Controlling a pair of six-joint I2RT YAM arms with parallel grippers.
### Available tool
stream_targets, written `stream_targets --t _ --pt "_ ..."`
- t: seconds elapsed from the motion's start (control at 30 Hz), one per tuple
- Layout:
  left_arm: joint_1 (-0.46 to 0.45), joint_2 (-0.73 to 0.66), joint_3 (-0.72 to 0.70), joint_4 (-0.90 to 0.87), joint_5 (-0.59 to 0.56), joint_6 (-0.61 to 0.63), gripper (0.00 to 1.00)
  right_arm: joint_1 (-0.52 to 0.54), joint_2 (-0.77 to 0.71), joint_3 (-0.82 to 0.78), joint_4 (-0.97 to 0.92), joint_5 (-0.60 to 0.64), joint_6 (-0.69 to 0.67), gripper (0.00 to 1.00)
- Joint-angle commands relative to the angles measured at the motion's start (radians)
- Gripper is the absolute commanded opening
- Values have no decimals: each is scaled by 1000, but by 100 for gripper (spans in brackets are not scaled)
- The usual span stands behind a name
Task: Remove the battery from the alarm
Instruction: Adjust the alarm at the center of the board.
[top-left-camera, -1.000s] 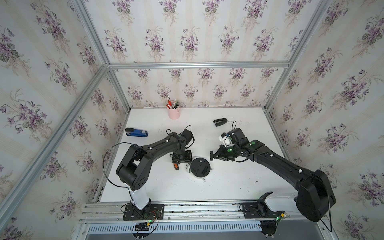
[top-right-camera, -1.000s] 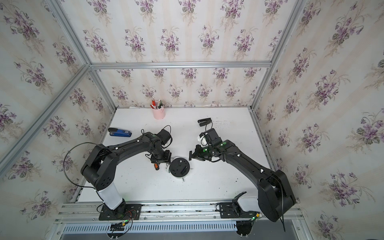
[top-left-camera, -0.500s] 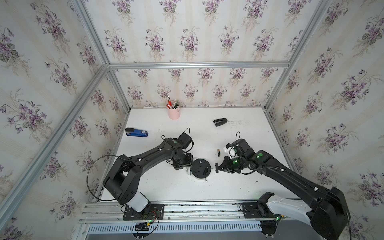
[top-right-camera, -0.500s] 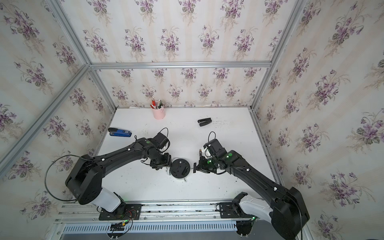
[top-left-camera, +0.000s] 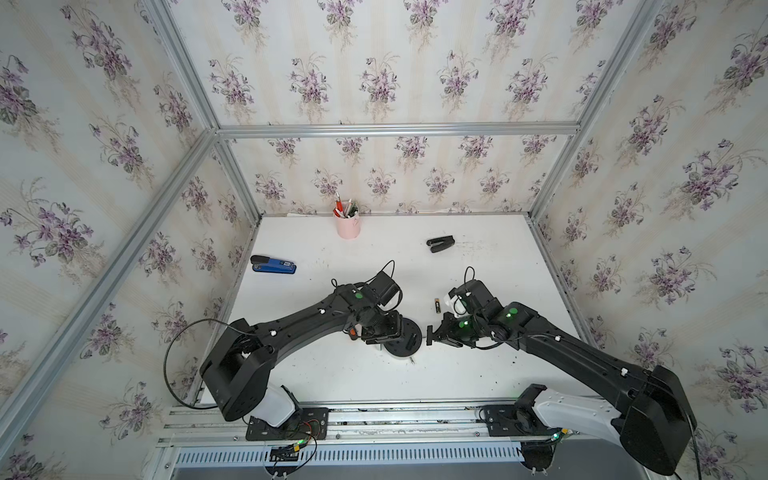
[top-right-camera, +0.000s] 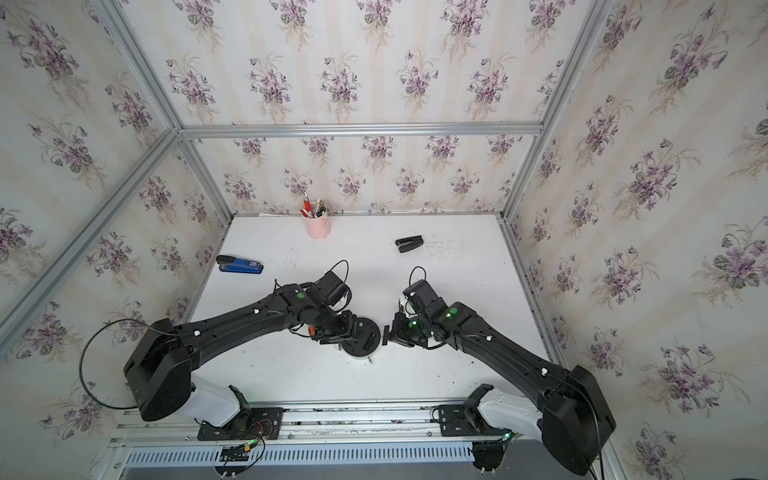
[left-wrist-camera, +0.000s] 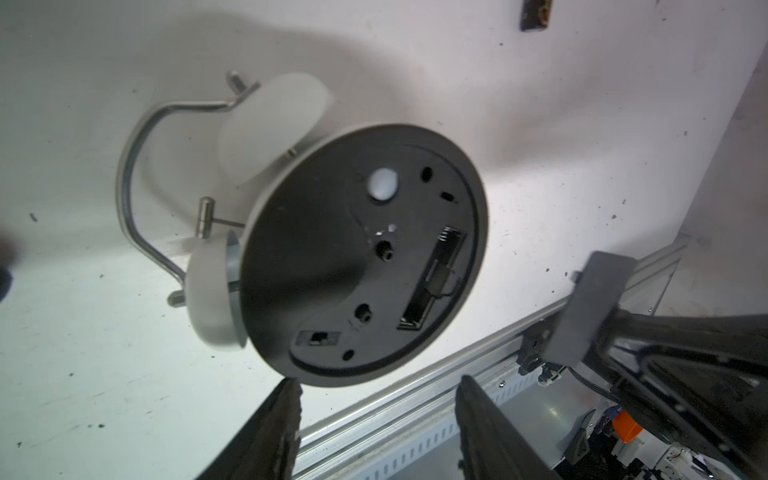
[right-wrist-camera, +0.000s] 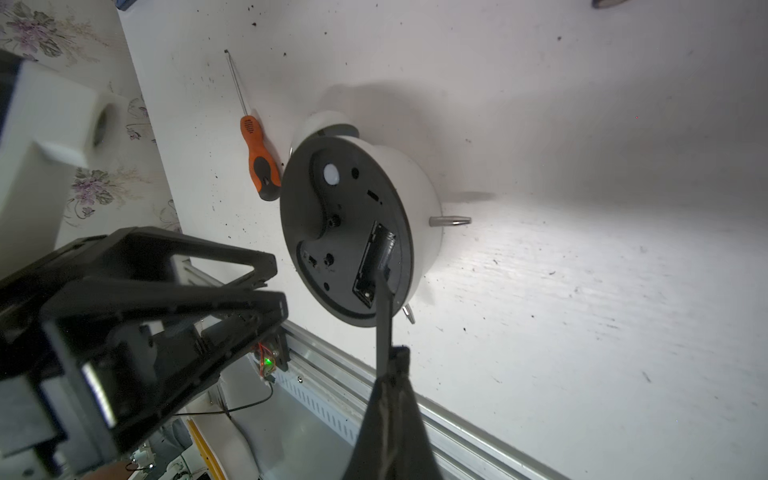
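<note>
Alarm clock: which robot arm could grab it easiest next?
Probably the left. The left gripper is open, right by the rim of the alarm. The right gripper is shut beside the alarm and would have to open first.

Ahead of the left pincer (left-wrist-camera: 378, 385), the alarm clock (left-wrist-camera: 361, 257) shows a matt black plastic back, smooth white bells (left-wrist-camera: 274, 124) and a bright metal carry handle (left-wrist-camera: 124, 174). The white table (left-wrist-camera: 582, 166) is scuffed and speckled. Beyond the clock from the right pincer (right-wrist-camera: 383, 276), the screwdriver (right-wrist-camera: 259, 162) has an orange plastic grip and a thin metal shaft.
</note>
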Motion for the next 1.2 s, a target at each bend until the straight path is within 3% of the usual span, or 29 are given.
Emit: stream_targets --t 0.0,0.1,0.17,0.3,0.43,0.53,0.73,0.97,1.17 --pt "-54 30 84 -120 -82 51 73 -5 11 19 -20 38 -3 0" --pt "-130 48 151 -231 -158 84 89 -22 16 43 -39 40 -24 0" --pt "-191 33 153 -274 -217 73 93 -50 12 63 -65 41 -49 0" --pt "-312 0 114 -359 -324 -14 92 -189 -9 109 -156 36 -130 0" --pt "-422 1 73 -391 -398 -113 80 -336 -36 165 -231 6 -228 0" --pt "-426 95 71 -363 -426 -105 76 -364 -10 215 -254 -5 -272 0" --pt "-405 332 262 -463 -483 -32 74 -370 17 257 -238 -25 -276 0" --pt "-294 423 320 -447 -492 48 74 -379 23 263 -241 -36 -285 0" --pt "-263 478 376 -435 -487 94 75 -400 17 274 -257 -39 -298 0"
